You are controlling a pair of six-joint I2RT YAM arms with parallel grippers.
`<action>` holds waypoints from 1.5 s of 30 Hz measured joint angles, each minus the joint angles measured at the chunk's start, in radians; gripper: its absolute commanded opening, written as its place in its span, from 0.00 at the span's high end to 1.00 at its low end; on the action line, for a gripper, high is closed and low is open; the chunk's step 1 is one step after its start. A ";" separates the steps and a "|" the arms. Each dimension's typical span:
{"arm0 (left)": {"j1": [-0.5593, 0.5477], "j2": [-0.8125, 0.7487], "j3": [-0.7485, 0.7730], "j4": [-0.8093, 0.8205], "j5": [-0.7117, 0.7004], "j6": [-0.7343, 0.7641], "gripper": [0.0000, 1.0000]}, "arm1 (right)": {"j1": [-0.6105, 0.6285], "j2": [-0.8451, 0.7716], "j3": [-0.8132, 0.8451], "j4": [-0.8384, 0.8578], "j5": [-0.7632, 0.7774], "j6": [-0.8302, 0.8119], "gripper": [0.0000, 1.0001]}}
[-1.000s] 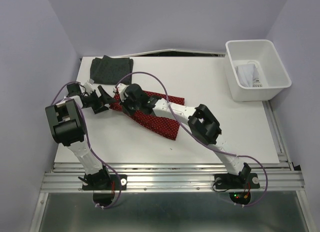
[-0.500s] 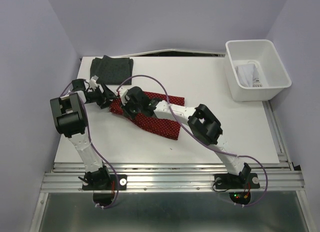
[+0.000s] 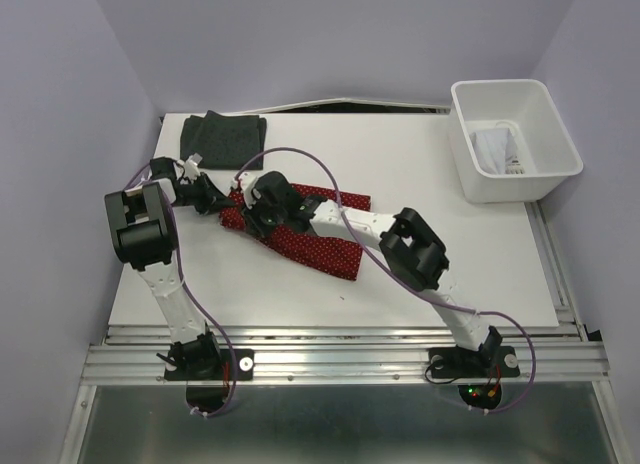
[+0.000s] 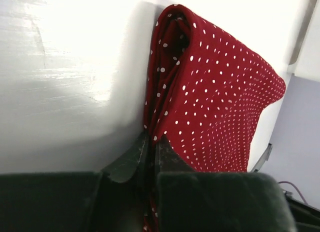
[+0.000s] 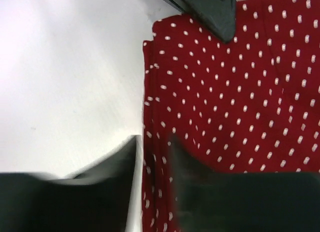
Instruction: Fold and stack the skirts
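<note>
Both arms meet at the far-left end of the red skirt [image 3: 318, 248], a white-dotted, doubled strip. Its long axis runs diagonally across the surface [image 3: 420, 174] toward the near right, away from both. The left arm's fingers [image 4: 127, 164] are pinched almost together on its folded edge; the right arm's fingers [image 5: 110, 164] stand slightly parted over the hem, visibly clamping nothing. The charcoal skirt [image 3: 222, 137] lies folded at the far-left corner, and the white skirt [image 3: 494, 149] sits in the bin [image 3: 515, 189].

Bright, even light from overhead. Glare washes the worktop [image 4: 70, 47] in the left wrist view. The right pincer [image 5: 154, 142] looks blurred.
</note>
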 measured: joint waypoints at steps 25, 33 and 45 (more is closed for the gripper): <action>-0.466 -0.420 0.025 -0.140 -0.728 0.180 1.00 | -0.430 -0.507 -0.559 -0.213 -0.200 0.179 0.66; -0.584 -0.422 0.057 -0.192 -0.855 0.203 1.00 | -0.452 -0.507 -0.654 -0.224 -0.204 0.257 0.76; -0.807 -0.422 0.057 -0.211 -0.980 0.205 1.00 | -0.482 -0.456 -0.681 -0.203 -0.272 0.319 0.77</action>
